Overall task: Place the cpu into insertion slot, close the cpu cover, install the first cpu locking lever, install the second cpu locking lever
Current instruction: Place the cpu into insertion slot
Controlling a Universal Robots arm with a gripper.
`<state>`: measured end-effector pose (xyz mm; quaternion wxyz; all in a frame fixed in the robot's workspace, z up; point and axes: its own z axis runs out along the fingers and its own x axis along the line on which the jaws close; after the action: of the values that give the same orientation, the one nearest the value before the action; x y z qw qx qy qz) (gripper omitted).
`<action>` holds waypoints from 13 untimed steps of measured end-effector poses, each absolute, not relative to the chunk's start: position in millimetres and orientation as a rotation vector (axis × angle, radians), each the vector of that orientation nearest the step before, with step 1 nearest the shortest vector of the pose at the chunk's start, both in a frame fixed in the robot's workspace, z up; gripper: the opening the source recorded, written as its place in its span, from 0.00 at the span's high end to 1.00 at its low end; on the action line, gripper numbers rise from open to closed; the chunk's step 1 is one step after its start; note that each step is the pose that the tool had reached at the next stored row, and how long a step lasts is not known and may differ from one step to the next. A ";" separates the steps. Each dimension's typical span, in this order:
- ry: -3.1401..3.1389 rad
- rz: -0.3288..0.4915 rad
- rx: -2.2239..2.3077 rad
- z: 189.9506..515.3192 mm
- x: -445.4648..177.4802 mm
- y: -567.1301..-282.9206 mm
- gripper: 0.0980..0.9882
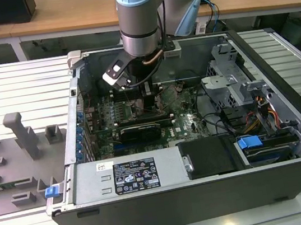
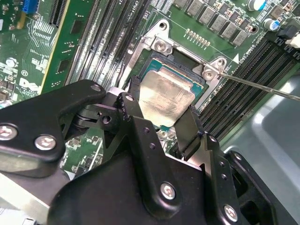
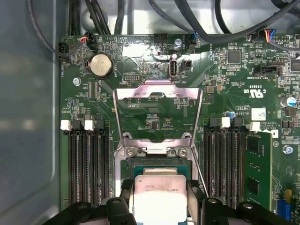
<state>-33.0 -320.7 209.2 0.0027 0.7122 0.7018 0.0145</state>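
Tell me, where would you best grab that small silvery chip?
By two opposite edges, coming straight down from above. The cpu is a thin flat square lying at the insertion slot, so only its edges offer purchase; the gripper pinches it just that way.

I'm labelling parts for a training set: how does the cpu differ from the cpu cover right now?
The cpu is a solid plate; the cpu cover is an open frame, green board showing through its window. The cpu sits between the fingers of the gripper over the insertion slot; the cpu cover is swung open, away from it, untouched. Both are silvery, squarish metal.
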 end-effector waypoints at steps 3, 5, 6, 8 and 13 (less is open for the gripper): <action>2.199 0.045 2.236 207.8 -33.0 -320.6 0.50; 2.198 0.046 2.236 207.1 -33.0 -320.6 0.50; 2.198 0.046 2.236 206.6 -33.0 -320.5 0.50; 2.198 0.045 2.236 205.7 -33.0 -320.5 0.50; 2.198 0.045 2.237 203.9 -33.0 -320.0 0.50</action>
<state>-33.0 -320.0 203.9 0.0028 0.7132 0.7008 0.0145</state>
